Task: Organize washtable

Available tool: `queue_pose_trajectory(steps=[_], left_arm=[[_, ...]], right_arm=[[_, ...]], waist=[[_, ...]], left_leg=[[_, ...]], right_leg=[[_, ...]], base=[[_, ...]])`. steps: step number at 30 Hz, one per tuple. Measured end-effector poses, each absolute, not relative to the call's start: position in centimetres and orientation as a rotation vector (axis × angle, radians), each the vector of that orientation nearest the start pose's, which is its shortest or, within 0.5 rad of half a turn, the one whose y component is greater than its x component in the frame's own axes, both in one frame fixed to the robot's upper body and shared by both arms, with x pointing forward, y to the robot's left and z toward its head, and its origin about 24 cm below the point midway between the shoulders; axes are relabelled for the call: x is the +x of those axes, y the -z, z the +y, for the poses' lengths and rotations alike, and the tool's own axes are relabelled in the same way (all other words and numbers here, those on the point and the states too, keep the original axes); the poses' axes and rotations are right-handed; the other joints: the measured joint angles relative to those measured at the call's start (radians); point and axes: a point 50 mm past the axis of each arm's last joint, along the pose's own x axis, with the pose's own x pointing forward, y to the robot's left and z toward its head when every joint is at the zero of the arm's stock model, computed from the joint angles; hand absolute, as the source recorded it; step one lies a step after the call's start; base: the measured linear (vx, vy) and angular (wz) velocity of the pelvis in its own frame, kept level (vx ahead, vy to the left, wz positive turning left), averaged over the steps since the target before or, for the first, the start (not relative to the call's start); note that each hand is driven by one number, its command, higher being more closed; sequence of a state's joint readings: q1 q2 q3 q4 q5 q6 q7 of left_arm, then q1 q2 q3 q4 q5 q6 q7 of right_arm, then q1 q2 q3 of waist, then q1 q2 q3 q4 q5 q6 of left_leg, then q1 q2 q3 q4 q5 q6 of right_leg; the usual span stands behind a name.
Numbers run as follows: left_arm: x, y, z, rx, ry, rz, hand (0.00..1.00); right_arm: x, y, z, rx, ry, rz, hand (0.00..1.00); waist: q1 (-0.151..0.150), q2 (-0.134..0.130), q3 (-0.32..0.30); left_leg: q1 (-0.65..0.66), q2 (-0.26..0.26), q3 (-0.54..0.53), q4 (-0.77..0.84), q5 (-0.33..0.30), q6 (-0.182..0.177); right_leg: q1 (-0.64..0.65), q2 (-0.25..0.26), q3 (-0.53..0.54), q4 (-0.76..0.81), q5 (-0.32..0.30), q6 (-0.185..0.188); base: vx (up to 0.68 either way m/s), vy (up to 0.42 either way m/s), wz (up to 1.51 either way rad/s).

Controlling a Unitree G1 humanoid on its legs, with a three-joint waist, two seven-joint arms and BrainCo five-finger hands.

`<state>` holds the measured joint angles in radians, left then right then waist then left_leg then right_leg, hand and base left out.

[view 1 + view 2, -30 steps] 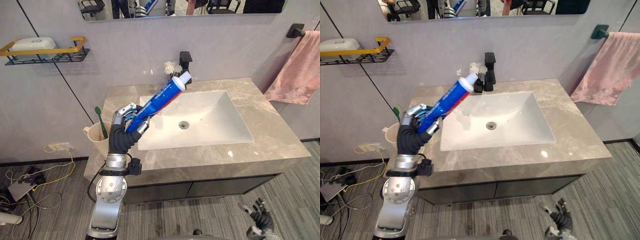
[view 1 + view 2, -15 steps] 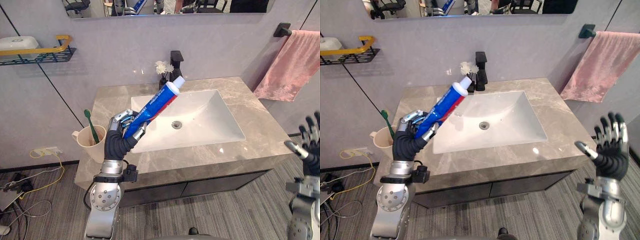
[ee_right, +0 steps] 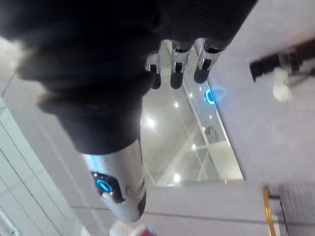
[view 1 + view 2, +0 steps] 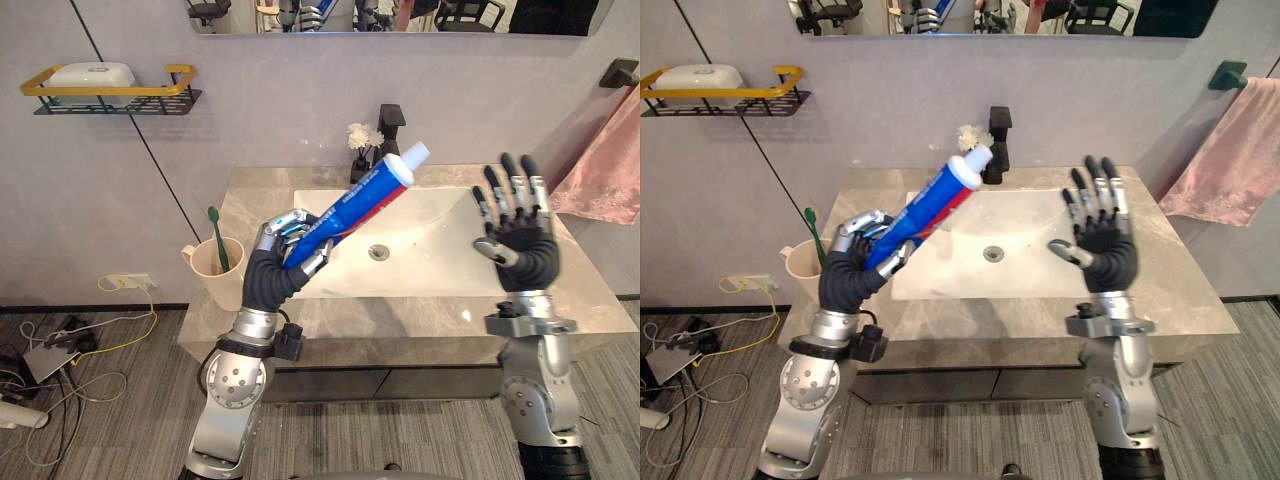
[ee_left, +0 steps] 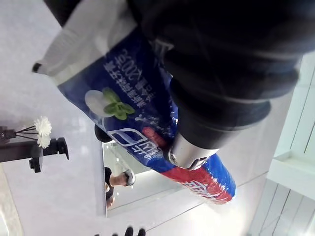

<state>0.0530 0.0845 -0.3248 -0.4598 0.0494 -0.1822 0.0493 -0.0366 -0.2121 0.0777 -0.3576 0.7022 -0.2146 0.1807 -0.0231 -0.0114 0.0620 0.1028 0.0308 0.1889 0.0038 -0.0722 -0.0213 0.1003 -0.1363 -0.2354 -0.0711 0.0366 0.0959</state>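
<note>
The large blue, red and white toothpaste tube (image 4: 362, 193) is gripped in the left hand (image 4: 277, 268), whose fingers and thumb are curled round the tube's lower, crimped end. The tube is tilted, with its white cap pointed up and to the right, over the left half of the white rectangular sink basin (image 4: 430, 270). In the left wrist view the tube (image 5: 129, 118) is seen close up, with a black and silver finger wrapped across its printed face.

The right hand (image 4: 520, 245) is held upright over the right side of the basin — fingers straight and spread apart, with nothing in them. The two hands are kept well apart.

A beige mug (image 4: 205, 275) is set at the left end of the grey marbled stone countertop (image 4: 255, 195), and a green toothbrush (image 4: 217, 238) is stood in it, bristles up. The mug is found just beside the left hand, on its outer side. A black tap (image 4: 392, 122) is mounted behind the basin, and a small dark vase of white flowers (image 4: 360, 137) is placed just beside it. A pink towel (image 4: 612, 175) is hung on the wall at the right. A yellow-railed black wire shelf (image 4: 120, 95) is fixed to the wall at the left, and a white soap box (image 4: 92, 74) is kept on it.
</note>
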Motion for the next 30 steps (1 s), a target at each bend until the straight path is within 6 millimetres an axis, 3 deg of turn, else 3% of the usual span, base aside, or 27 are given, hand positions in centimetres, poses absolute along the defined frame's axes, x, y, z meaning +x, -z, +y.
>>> queue_pose_trajectory(steps=[7, 15, 16, 30], left_arm=[[21.4, -14.2, 7.3, -0.006, 0.33, -0.566, 1.0], [21.5, -12.9, 6.2, -0.005, 0.372, -0.505, 1.0], [21.4, -12.8, 6.0, -0.006, 0.383, -0.499, 1.0], [21.8, -11.7, 5.4, -0.018, 0.371, -0.452, 1.0]], right_arm=[[24.2, -14.9, -11.9, 0.594, -0.497, -0.526, 0.0], [24.0, -15.4, -9.4, 0.645, -0.587, -0.522, 0.0], [24.1, -15.3, -9.2, 0.649, -0.589, -0.514, 1.0], [24.6, -14.6, -8.6, 0.679, -0.586, -0.467, 1.0]], waist=[[0.005, -0.001, -0.001], [0.009, -0.009, -0.008], [0.009, -0.014, -0.011], [0.01, -0.031, -0.023]], left_leg=[[0.004, -0.01, -0.022, -0.03, 0.024, 0.004], [0.013, -0.012, -0.03, -0.065, 0.046, 0.005], [0.014, -0.012, -0.032, -0.068, 0.048, 0.005], [0.014, -0.013, -0.034, -0.075, 0.052, 0.005]], right_leg=[[0.001, -0.005, -0.015, 0.0, 0.0, 0.0], [0.0, -0.006, -0.031, -0.001, 0.0, 0.0], [0.0, -0.005, -0.033, -0.001, 0.0, 0.0], [-0.002, -0.005, -0.034, -0.003, 0.0, 0.0]], base=[[-0.03, -0.005, 0.09], [-0.04, -0.018, 0.04], [-0.03, -0.019, 0.06], [0.0, -0.003, 0.0]])
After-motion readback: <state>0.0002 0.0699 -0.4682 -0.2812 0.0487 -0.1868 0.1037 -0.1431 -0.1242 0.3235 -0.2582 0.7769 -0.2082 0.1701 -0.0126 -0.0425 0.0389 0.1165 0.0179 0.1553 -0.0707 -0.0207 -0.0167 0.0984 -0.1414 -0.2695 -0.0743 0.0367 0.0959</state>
